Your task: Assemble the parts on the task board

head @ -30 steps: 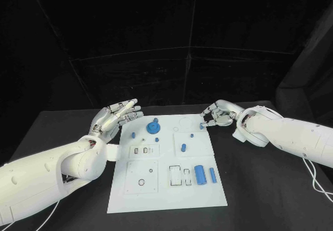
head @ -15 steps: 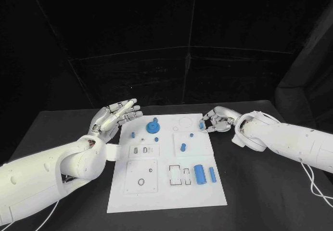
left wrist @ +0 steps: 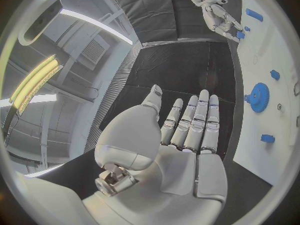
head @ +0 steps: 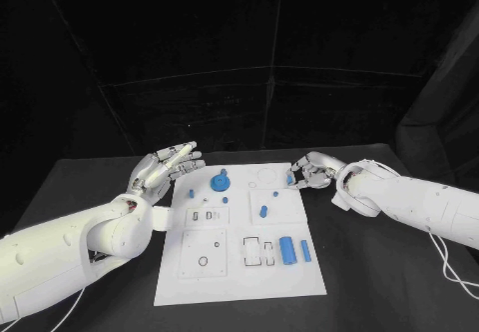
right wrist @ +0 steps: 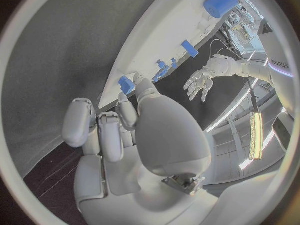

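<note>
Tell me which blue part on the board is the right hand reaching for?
The small blue part at the board's far right edge, between the right hand's fingertips. The other parts lie untouched.

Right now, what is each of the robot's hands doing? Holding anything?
Left hand: open, fingers straight, holding nothing, raised beside the task board.
Right hand: fingers curled around a small blue part at the board's edge, not yet gripping it.
</note>
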### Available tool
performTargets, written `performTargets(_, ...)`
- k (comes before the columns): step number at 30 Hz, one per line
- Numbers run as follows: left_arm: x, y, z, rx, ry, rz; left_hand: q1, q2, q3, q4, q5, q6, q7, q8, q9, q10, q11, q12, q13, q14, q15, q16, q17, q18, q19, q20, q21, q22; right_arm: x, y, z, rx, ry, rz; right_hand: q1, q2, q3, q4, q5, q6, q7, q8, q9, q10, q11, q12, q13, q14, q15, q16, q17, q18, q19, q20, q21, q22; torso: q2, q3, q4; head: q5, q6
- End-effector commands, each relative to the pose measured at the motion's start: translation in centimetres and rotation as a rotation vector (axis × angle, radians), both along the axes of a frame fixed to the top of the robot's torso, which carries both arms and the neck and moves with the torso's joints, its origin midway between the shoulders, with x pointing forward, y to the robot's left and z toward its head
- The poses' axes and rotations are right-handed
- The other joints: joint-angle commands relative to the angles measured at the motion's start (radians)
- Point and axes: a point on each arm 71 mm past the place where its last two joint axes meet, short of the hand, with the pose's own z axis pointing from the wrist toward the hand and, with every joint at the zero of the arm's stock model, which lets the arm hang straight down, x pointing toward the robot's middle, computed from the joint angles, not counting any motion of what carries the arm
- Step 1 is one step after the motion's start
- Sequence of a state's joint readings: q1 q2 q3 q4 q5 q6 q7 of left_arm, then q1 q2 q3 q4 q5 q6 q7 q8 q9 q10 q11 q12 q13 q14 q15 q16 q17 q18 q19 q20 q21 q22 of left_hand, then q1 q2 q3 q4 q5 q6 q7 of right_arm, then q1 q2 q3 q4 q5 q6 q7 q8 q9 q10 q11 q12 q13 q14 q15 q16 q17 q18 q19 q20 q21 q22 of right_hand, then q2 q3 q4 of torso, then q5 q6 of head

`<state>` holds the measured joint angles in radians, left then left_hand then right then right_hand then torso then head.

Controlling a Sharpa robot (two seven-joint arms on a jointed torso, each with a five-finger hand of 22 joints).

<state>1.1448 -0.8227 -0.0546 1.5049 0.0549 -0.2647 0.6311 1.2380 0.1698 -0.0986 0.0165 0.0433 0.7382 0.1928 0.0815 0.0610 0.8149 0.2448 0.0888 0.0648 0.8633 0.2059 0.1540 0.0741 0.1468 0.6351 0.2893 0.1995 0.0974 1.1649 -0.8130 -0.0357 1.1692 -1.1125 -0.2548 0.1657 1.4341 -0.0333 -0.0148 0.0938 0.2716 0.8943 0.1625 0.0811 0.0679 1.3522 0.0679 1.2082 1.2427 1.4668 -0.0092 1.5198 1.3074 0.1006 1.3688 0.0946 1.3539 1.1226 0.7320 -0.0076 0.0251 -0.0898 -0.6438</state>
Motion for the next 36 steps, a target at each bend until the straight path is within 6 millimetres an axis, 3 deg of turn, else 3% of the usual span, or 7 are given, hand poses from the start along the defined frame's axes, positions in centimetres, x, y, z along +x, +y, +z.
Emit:
performTargets(1,-0.03,-0.14,0.15,-0.007,-0.013,-0.015,0.002,0.008,0.003,-0.005,0.005,0.004,0.097,-0.006,0.0,0.006,-0.002,-0.004,-0.001,0.004,-0.001,-0.003,-0.001,0.007,-0.001,0.0,0.001,-0.001,0.14,0.02,0.12,0.007,-0.01,-0.01,-0.002,0.013,-0.001,0.001,0.002,0.004,0.002,0.001,0.002,0.004,0.005,0.009,0.004,0.083,0.004,0.004,0.171,-0.014,0.006,0.004,0.007,0.002,0.0,0.0,-0.0001,-0.002,-0.001)
performTargets(7,-0.03,-0.13,0.14,-0.007,-0.012,-0.015,0.002,0.008,0.003,-0.005,0.005,0.004,0.097,-0.006,0.0,0.006,-0.002,-0.004,-0.001,0.004,-0.001,-0.003,-0.001,0.007,-0.001,0.0,0.001,-0.001,0.23,0.01,-0.02,0.001,0.003,-0.013,0.009,0.041,0.015,-0.007,-0.043,0.057,-0.007,0.029,0.009,0.01,-0.003,0.019,0.011,0.084,-0.001,0.008,0.178,-0.016,0.012,0.001,0.014,0.014,0.0,-0.0002,0.0017,-0.003,-0.003)
performTargets(15,-0.04,-0.12,0.12,-0.007,-0.01,-0.016,0.002,0.008,0.003,-0.005,0.005,0.004,0.097,-0.006,0.0,0.006,-0.002,-0.004,-0.001,0.004,-0.001,-0.003,-0.001,0.007,-0.001,0.0,0.001,-0.001,0.25,0.05,-0.14,-0.007,0.016,-0.01,0.014,0.065,0.036,-0.012,-0.06,0.1,-0.018,0.044,0.01,0.018,-0.013,0.029,0.02,0.086,-0.009,0.011,0.184,-0.018,0.017,-0.005,0.02,0.026,0.0,0.0,-0.0006,-0.004,-0.002)
performTargets(32,-0.04,-0.15,0.09,-0.007,-0.005,-0.022,0.002,0.008,0.003,-0.005,0.005,0.003,0.097,-0.006,0.0,0.006,-0.002,-0.005,-0.001,0.004,-0.001,-0.003,-0.001,0.007,-0.001,0.0,0.0,-0.001,0.39,0.49,-0.27,-0.015,0.021,-0.006,0.014,0.067,0.041,-0.014,-0.065,0.108,-0.021,0.046,0.009,0.02,-0.015,0.031,0.021,0.086,-0.011,0.012,0.187,-0.019,0.019,-0.007,0.023,0.031,0.0,0.0,0.0,-0.007,-0.005)
performTargets(36,-0.09,-0.25,0.1,-0.009,-0.004,-0.031,0.002,0.008,0.003,-0.005,0.005,0.001,0.097,-0.007,0.0,0.006,-0.002,-0.005,-0.001,0.004,-0.001,-0.003,-0.001,0.007,-0.002,0.0,0.0,-0.001,0.42,0.56,-0.23,-0.021,0.011,-0.009,0.02,0.077,0.055,-0.019,-0.071,0.124,-0.026,0.049,0.009,0.022,-0.02,0.032,0.023,0.087,-0.015,0.013,0.189,-0.019,0.021,-0.011,0.025,0.034,0.0,0.0,0.0004,-0.007,-0.006)
